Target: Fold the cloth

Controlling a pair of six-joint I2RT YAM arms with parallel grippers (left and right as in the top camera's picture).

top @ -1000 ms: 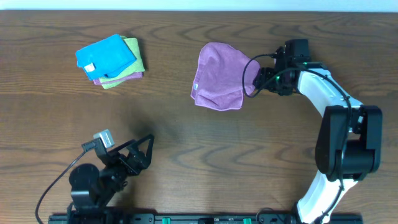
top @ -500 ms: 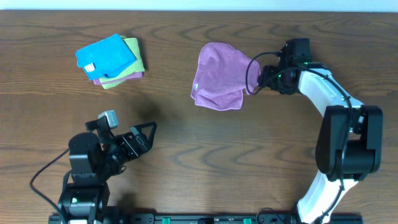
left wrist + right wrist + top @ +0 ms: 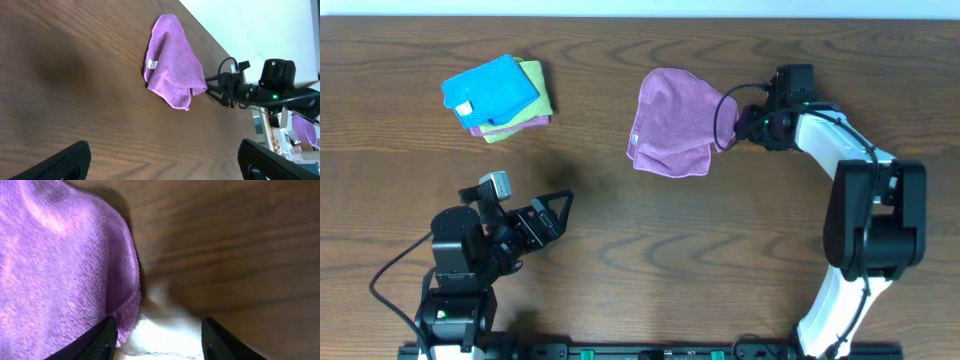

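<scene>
Brown wooden table (image 3: 620, 250). Right gripper (image 3: 726, 124): jaws apart at the right edge of the cloth (image 3: 670, 120), nothing clamped. Left gripper (image 3: 550, 212): jaws wide apart, well clear. Cloth lies far centre, roughly doubled and rumpled. Fold judged unfinished: edges unaligned.

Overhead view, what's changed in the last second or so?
The left gripper moved away from the table's near edge, toward the far side, with its jaws wide open. Nothing was grasped or released. The right gripper stayed at the right edge of the cloth, jaws apart. The cloth and the stack of folded cloths stayed put.
</scene>
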